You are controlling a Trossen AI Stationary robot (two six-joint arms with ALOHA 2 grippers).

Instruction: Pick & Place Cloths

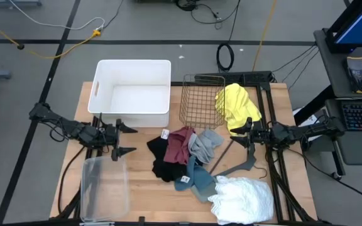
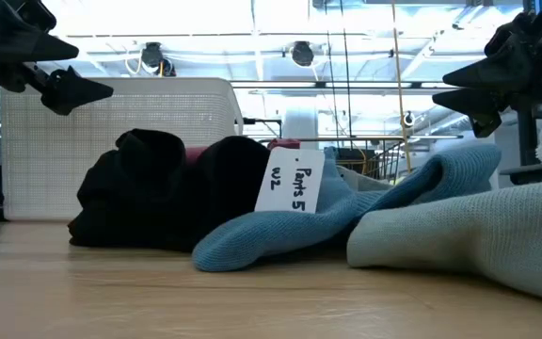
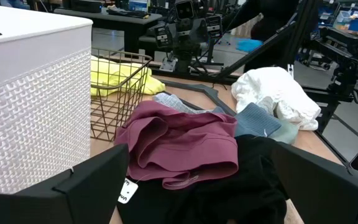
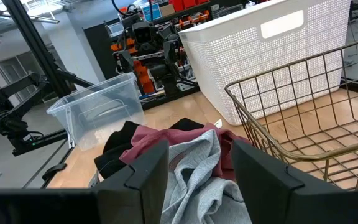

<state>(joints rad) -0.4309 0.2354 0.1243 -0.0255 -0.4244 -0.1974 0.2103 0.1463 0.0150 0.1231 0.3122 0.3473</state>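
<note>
The cloths lie in a heap in the middle of the table: a maroon one (image 1: 180, 144) on a black one (image 1: 162, 162), a grey one (image 1: 203, 143) and a blue-grey one (image 1: 197, 180). A frilly white cloth (image 1: 241, 199) lies near the front edge. A yellow cloth (image 1: 234, 105) lies against the wire basket's right side. My left gripper (image 1: 127, 139) hovers open to the left of the heap, pointing at it (image 3: 199, 165). My right gripper (image 1: 244, 133) hovers part open to the right of the heap, near the yellow cloth's front edge.
A white bin (image 1: 132, 93) stands at the far left, with a wire basket (image 1: 201, 99) beside it. A clear plastic container (image 1: 104, 188) sits near the left front. A flat grey hanger (image 1: 236, 164) lies between the heap and my right arm.
</note>
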